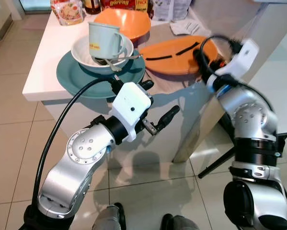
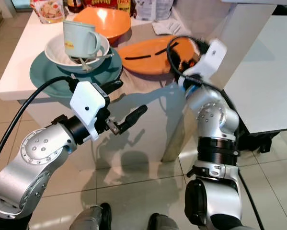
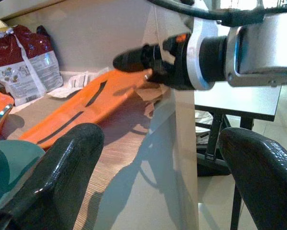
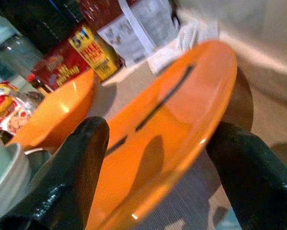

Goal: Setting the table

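On the white table [image 1: 42,72] a teal plate [image 1: 76,76] carries a white bowl [image 1: 81,50] with a pale mug [image 1: 102,40] and cutlery [image 1: 119,61] in it. To its right lies an orange plate [image 1: 174,55] with two short black strips [image 1: 157,57] on it. My right gripper [image 4: 157,136] is open at that plate's right rim, one finger above it and one below. Open too, my left gripper [image 1: 157,100] hovers just off the table's front edge, below the teal plate, with nothing between its fingers [image 3: 62,167].
An orange bowl [image 1: 129,21], snack packets [image 1: 66,10] and a crumpled napkin [image 1: 184,28] lie at the back of the table. A second white table [image 2: 268,81] stands to the right, a black stand leg [image 1: 215,167] below it. Tiled floor [image 1: 9,143] surrounds me.
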Controlling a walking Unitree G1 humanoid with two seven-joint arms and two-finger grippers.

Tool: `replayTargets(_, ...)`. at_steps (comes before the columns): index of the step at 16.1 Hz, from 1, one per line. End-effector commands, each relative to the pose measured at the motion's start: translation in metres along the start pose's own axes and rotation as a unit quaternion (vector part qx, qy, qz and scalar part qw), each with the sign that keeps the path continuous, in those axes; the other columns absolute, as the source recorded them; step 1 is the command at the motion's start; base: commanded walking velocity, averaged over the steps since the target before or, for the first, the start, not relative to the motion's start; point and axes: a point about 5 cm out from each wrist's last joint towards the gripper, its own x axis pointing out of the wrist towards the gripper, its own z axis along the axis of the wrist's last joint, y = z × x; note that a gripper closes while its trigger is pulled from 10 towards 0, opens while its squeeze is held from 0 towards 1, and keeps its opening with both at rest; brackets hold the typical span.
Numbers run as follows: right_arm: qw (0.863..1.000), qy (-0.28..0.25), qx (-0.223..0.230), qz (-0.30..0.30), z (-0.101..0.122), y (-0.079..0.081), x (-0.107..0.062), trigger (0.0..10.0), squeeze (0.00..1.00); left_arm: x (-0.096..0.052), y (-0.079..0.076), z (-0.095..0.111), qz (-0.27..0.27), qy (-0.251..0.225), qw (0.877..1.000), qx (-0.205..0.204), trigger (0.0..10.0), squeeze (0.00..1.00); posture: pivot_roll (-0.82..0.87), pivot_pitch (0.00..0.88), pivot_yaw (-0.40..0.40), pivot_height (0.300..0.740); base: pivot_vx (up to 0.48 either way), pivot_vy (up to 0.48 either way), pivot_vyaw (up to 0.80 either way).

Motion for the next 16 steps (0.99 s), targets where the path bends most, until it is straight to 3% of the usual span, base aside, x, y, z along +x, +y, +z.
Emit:
replayTargets(1,1.0,-0.007,-0.012,0.002,0.004,0.002,-0.003,10.0,0.0,0.0,-0.002,0.004,-0.01,-0.009,1.0,0.008,10.0,0.0,0.13,0.148,-0.026,0.74,0.0,0.0,0.0)
replayTargets(5,1.0,-0.004,0.015,0.004,0.003,0.004,-0.001,10.0,0.0,0.0,-0.002,0.004,-0.011,-0.008,1.0,0.009,10.0,0.0,0.14,0.149,-0.024,0.74,0.0,0.0,0.0)
replayTargets(9,0.996,0.016,0.089,-0.01,-0.01,-0.007,0.003,10.0,0.0,0.001,-0.002,0.004,-0.011,-0.009,1.0,0.009,10.0,0.0,0.14,0.152,-0.023,0.74,0.0,0.0,0.0)
replayTargets(10,0.994,0.015,0.111,-0.008,-0.012,-0.008,0.005,3.0,0.0,0.001,-0.002,0.004,-0.011,-0.009,1.0,0.009,10.0,0.0,0.14,0.154,-0.023,0.74,0.0,0.0,0.0)
replayTargets(11,0.993,0.012,0.118,-0.005,-0.01,-0.007,0.006,0.0,0.0,0.001,-0.001,0.004,-0.01,-0.009,1.0,0.009,10.0,0.0,0.14,0.156,-0.025,0.74,0.0,0.0,0.0)
replayTargets(16,0.992,0.01,0.128,-0.009,-0.007,-0.01,0.006,0.0,0.0,0.002,-0.001,0.004,-0.01,-0.01,1.0,0.008,10.0,0.0,0.13,0.158,-0.025,0.74,0.0,0.0,0.0)
